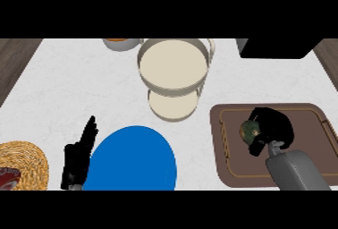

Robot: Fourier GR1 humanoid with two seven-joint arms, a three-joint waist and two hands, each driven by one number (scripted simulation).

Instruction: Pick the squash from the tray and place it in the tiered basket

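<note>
The left hand (78, 154) rests with straight fingers up at the lower edge, beside a blue plate (132, 159). Bare counter (73, 89) lies behind it, the tiered basket (175, 67) beyond. Over the brown tray (317, 134), the right hand (272, 127) curls round the mottled green squash (249, 129).

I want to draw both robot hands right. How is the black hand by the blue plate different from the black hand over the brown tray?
The left black hand has straight fingers pointing up and holds nothing; the right black hand curls round the dark green squash. The left one sits over the white counter beside the round blue plate; the right one is above the brown rectangular tray. Both are black.
</note>
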